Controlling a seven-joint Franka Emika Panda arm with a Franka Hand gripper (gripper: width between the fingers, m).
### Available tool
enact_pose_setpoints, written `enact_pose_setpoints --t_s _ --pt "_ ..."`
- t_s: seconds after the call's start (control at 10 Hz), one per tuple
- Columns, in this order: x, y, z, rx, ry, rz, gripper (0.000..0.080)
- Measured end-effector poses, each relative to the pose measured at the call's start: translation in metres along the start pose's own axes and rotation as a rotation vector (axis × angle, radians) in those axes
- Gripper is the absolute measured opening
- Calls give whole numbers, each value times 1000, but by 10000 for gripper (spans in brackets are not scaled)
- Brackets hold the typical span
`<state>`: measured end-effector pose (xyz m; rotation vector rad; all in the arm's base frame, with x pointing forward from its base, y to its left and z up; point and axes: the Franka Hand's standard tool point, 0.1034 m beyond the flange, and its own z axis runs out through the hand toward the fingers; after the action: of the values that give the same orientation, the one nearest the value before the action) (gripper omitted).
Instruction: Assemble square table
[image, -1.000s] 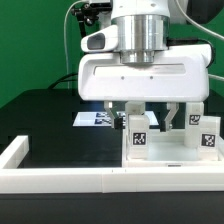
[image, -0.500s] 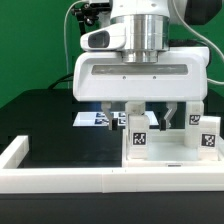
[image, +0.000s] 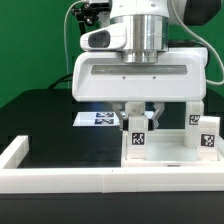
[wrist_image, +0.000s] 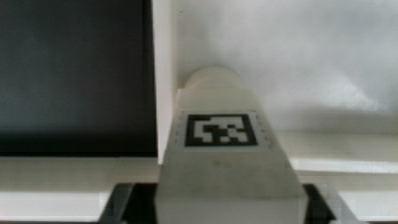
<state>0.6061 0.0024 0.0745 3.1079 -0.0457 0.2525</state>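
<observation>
Your two-finger gripper (image: 142, 118) is clamped around a small white plastic tagged leg (wrist_image: 224, 150) standing on the white plastic square tabletop (image: 160, 153). Next, you likely twist it in place, keeping it vertical.

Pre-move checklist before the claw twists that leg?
1. Claw fingers flank the leg: ok.
2. Fingers snug on both of its sides, wrist view: ok, they look closed on it.
3. Leg upright, tag facing out: ok.
4. Tabletop slab flat against the white rail: ok.
5. Other legs clear of the turning claw: cannot tell.
6. Marker board untouched: ok.
</observation>
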Motion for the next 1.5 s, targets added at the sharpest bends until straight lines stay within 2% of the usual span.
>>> enact_pose_setpoints --t_s 0.2,0.5,0.8,1.5 --pt "0 0 0 1 0 31 289" --pt "0 0 0 1 0 266 289" --pt "-1 0 1 17 7 621 291" --pt "0 0 2 8 -14 1352 291"
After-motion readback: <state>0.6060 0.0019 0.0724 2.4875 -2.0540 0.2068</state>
